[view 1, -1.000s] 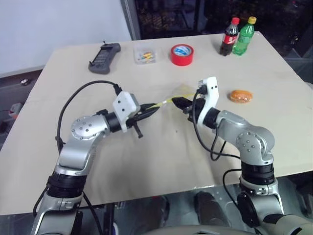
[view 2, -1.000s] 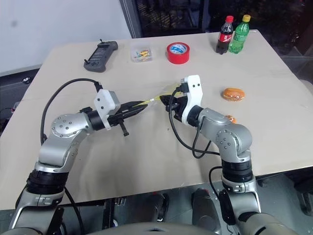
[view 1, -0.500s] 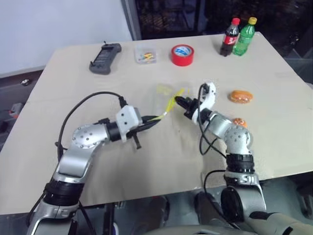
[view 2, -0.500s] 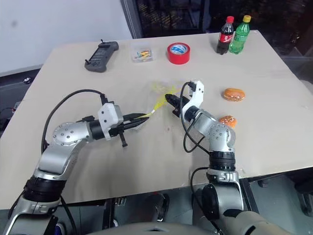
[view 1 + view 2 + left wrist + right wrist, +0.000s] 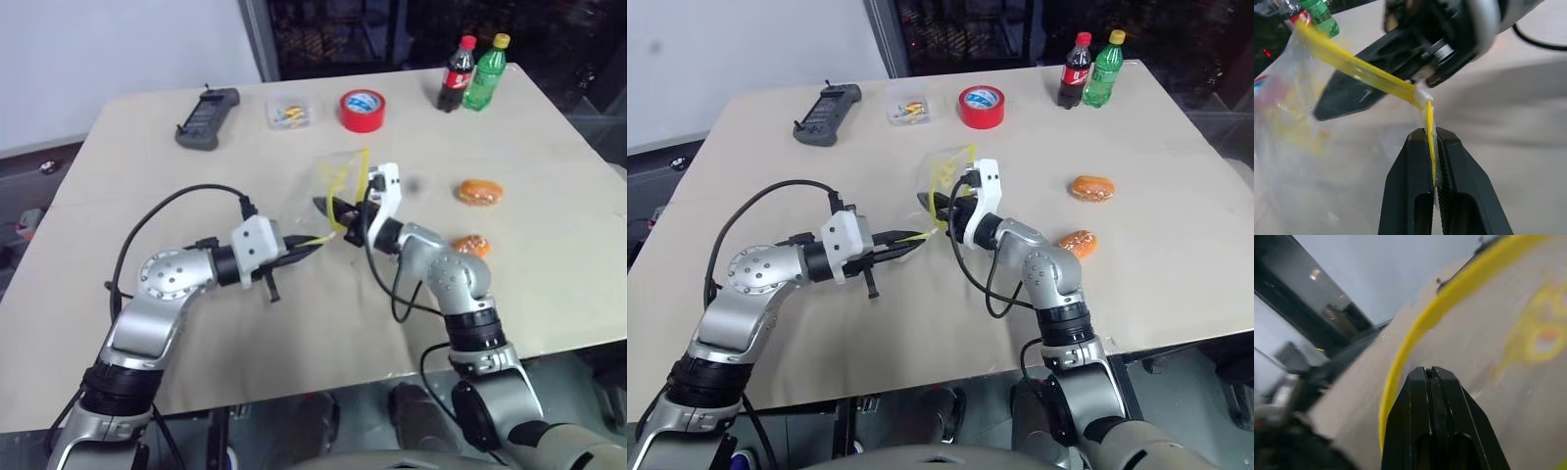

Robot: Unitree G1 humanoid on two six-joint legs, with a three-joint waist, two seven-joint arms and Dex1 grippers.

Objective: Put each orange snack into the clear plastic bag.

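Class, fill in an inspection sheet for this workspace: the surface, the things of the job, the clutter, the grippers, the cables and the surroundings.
Surface: beige table, bare in front of the arms.
Job's things: clear plastic bag lifted off the table in the left gripper; two orange snacks lie on the table, outside the bag.
Clutter: red tape roll, small clear box, black handheld device, cola bottle, green bottle, all along the far edge.
Grippers: left gripper shut on the bag's yellow seal strip; right gripper shut on nothing, its fingers in the bag's mouth.
Cables: black cables loop over each arm.
Surroundings: pale wall beyond the table.
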